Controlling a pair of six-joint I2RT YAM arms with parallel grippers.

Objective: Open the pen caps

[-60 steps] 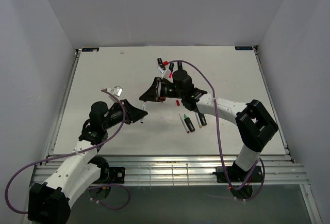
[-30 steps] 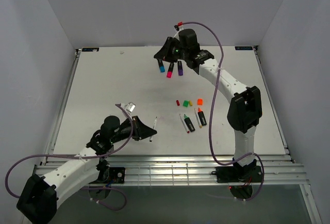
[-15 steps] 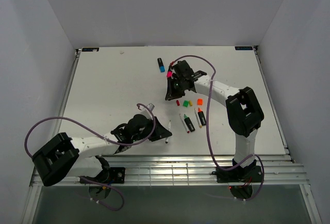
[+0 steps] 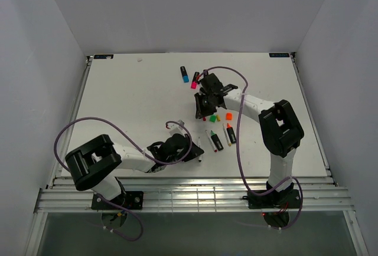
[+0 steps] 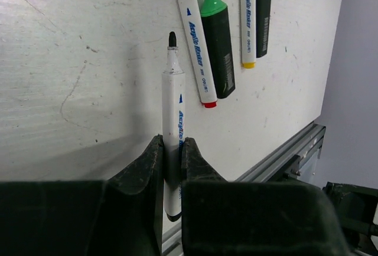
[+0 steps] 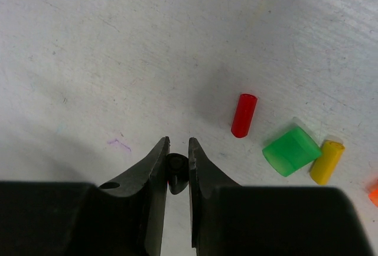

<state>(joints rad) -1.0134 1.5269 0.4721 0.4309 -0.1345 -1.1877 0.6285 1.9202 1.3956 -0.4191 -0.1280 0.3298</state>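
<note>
Pen caps (image 6: 292, 150): seeing red, green, yellow ones loose on the desk (image 6: 118, 43) near the right tool (image 6: 177, 153), pinched on a tiny black cap (image 6: 175, 164), left tool (image 5: 173, 145) clamped on a white pen (image 5: 172, 99).

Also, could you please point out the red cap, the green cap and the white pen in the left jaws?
red cap (image 6: 243, 115): right wrist view, middle of its side.
green cap (image 6: 291, 150): right wrist view, centre of its face.
white pen (image 5: 173, 114): left wrist view, barrel just above the jaws.
</note>
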